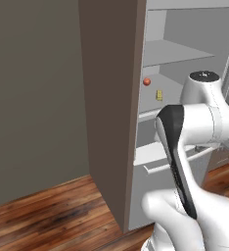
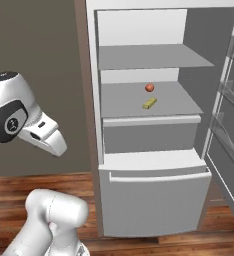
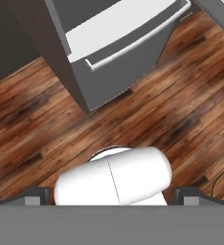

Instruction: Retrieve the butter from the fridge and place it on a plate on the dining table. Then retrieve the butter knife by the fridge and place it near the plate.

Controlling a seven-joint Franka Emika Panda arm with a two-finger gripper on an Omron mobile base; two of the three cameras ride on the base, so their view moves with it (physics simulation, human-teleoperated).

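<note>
Gripper (image 3: 112,198) is aimed down at floor w/ nothing held; tips sit wide apart, so it's judged open. Fridge (image 2: 154,125) is open, butter (image 2: 149,103) left on mid shelf beside red lump (image 2: 149,87). Nothing fetched yet: butter, then knife, remain.

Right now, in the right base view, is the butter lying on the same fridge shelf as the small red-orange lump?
Yes: the butter lies on the middle shelf of the open fridge, just in front of the red-orange lump.
</note>
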